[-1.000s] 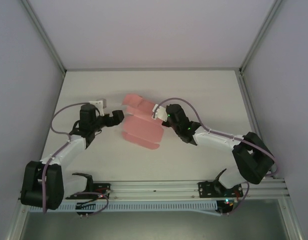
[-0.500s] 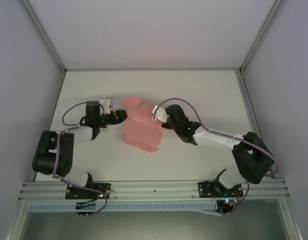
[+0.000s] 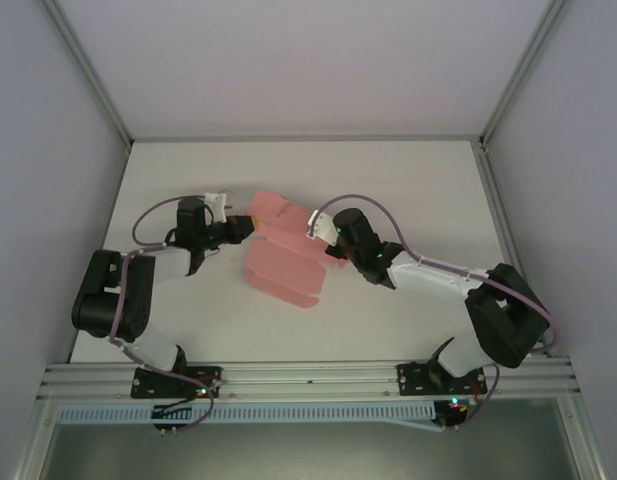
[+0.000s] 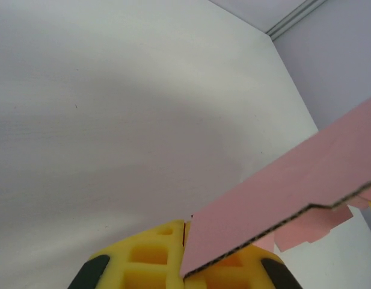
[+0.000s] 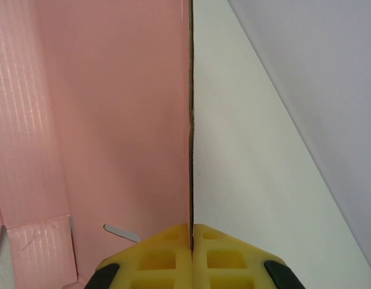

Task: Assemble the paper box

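- Paper box [image 3: 281, 262] looks light, bendy corrugated card, so I'd pinch edges near creases.
- Left pincer [image 4: 185, 256] is shut beside its 10 o'clock edge, right pincer [image 5: 191, 244] clamps its 3 o'clock edge.

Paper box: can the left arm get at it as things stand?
Looks like yes. The left gripper is at the paper box left edge, card lying across its shut fingers; the right gripper grips the opposite edge, clear of that side.
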### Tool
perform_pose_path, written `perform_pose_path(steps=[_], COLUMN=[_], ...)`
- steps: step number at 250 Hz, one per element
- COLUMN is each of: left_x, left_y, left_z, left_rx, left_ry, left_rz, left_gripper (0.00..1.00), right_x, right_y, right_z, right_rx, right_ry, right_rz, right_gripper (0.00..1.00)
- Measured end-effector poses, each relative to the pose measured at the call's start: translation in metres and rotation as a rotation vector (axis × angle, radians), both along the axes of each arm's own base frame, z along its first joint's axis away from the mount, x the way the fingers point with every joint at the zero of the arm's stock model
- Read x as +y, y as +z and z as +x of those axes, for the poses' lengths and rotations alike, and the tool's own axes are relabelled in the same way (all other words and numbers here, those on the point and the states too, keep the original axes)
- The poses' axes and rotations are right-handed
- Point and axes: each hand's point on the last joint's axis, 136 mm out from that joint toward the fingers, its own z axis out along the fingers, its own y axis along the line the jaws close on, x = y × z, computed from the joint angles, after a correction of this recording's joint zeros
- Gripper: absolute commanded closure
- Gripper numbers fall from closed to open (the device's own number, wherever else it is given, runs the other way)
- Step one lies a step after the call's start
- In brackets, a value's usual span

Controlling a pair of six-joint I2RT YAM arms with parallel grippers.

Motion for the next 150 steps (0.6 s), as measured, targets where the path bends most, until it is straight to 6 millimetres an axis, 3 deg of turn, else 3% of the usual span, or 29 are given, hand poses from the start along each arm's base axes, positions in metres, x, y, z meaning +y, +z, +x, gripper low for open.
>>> perform_pose_path(steps=[76, 116, 150], left_x=[-0.025, -0.035, -0.047], left_y=[0.022, 0.034, 0.04], left_z=[-0.022, -0.021, -0.024], left_rx=[-0.141, -0.199, -0.232], left_ry=[0.053, 0.095, 0.099], left_rz=[0.285, 0.421, 0.487], left_gripper=[1.0, 0.99, 0.84], right_x=[-0.017, -0.019, -0.021], right_y=[-0.006, -0.006, -0.008], right_z=[0.002, 0.003, 0.003], right_rx=[0.04, 0.053, 0.066], right_ry=[-0.074, -0.092, -0.101], right_rz=[-0.036, -0.026, -0.025], right_gripper=[1.0, 1.0, 1.0])
